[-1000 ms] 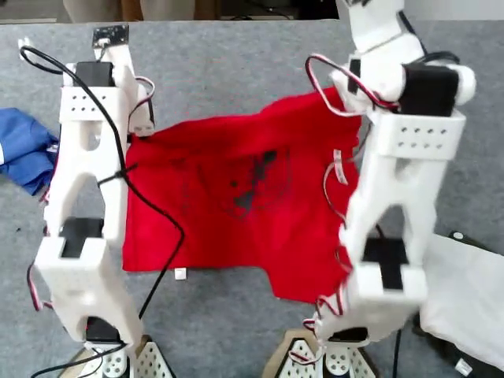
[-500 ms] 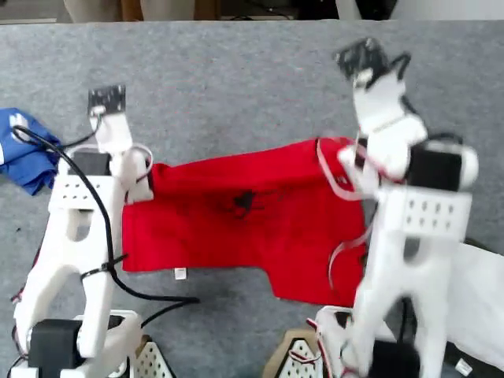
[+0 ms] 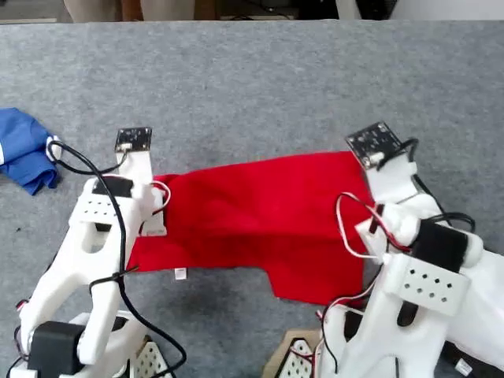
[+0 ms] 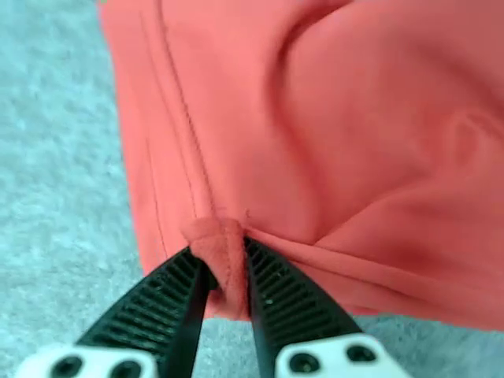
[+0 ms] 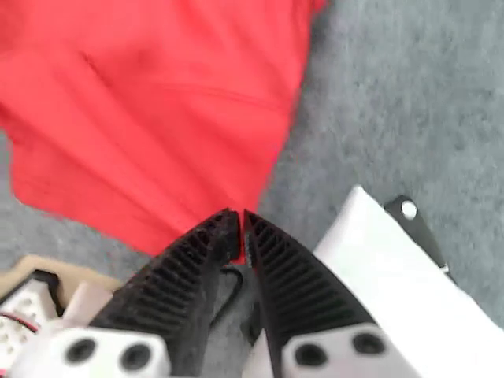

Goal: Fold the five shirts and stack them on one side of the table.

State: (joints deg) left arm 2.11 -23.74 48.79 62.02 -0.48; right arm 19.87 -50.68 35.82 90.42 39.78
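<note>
**Now both claws pinch the folded red shirt**

Here the red shirt lies across the middle of the desk, doubled into a long band. Its far edge is one smooth line, a little tilted. At the near right corner a lower layer comes out from under the upper one. A small white tag lies at the near edge. Beyond the far edge there is a wide stretch of grey desk. The blue shirt lies crumpled at the left border, well apart from the red one. The white cloth lies at the right, just beside the right arm.

From above, the arms stand over the two ends of the band, so the grip itself is hard to see there. The left wrist view shows it plainly: the left claw is clenched on a small pleat of the stitched hem. In the right wrist view the right claw has its ribbed fingers pressed almost together on the border of the red cloth, with the white cloth close to it.

The desk looks like felt, rough and matte. The red fabric is thin and soft, with shallow wrinkles and a double seam along the hem.
</note>
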